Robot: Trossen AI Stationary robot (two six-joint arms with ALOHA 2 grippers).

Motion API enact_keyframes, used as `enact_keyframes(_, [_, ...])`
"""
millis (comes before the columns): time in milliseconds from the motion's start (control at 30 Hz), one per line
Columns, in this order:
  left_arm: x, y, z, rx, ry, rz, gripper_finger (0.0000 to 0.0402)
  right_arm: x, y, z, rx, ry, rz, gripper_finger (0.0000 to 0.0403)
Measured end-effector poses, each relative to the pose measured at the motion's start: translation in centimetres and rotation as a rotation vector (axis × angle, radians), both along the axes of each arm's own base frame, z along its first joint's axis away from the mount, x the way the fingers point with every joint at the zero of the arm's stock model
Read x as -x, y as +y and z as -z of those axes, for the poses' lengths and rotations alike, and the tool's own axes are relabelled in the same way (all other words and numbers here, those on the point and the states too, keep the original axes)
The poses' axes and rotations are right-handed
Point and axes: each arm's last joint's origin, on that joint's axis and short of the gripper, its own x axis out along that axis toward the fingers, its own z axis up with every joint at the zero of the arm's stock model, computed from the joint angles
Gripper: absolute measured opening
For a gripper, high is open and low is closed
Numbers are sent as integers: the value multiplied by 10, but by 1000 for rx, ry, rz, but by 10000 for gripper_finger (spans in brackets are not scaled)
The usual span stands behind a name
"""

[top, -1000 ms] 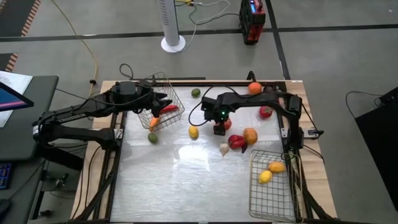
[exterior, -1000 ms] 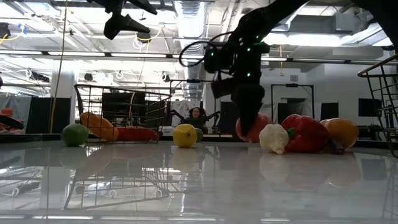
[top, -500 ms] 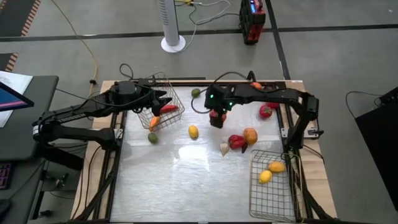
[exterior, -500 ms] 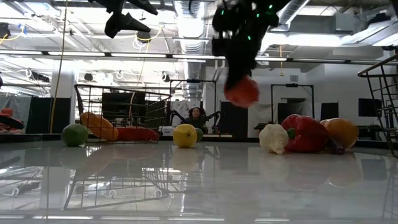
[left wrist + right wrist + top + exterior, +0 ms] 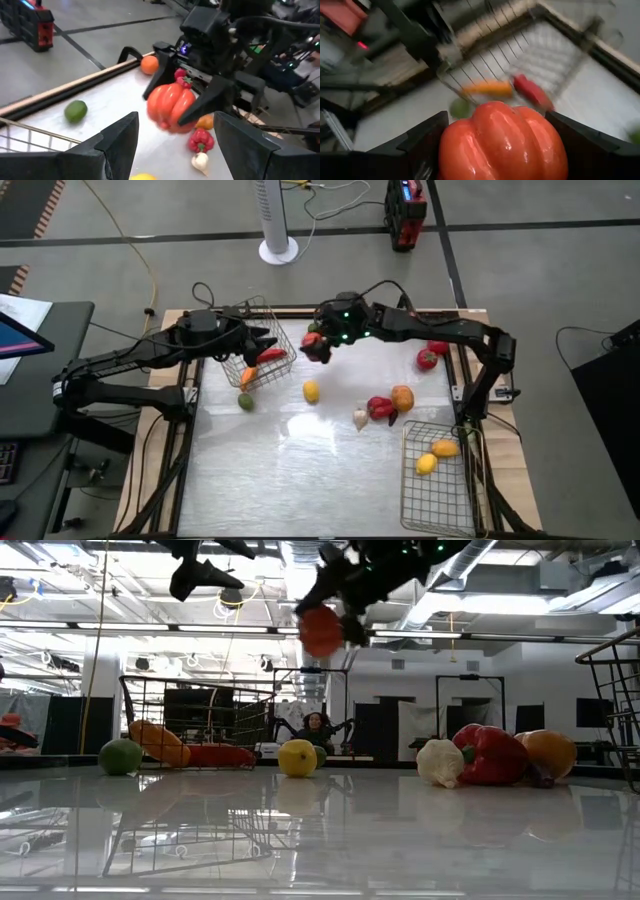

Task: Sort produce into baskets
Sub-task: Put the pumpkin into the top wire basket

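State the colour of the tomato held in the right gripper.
Red-orange tomato, clearest in the right wrist view.

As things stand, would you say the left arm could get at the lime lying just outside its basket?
Probably yes. The left gripper hangs open and empty over the tipped basket, and the lime lies on bare table beside it with nothing on top. The right gripper, carrying the tomato, is lower and off to the side.

Glossy red ribbed toy tomato clamped between right gripper fingers, airborne; tilted silver wire-mesh basket just beyond, holding carrot, red pepper.
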Motion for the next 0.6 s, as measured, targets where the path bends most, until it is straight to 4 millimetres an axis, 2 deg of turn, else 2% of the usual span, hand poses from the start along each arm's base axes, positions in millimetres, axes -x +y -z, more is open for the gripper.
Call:
enact_keyframes(167, [4,-3,-7,39,-69,33,245,-24,11,8,4,-123,-21,349])
enact_keyframes(300, [8,-6,-18,27,-172,102,245,-45,16,23,3,-215,-7,349])
enact_keyframes(500, [16,-12,-40,-2,-365,221,245,-73,14,34,49,-342,24,349])
enact_keyframes(600, [18,-13,-47,-10,-429,233,245,-85,9,40,52,-341,30,350])
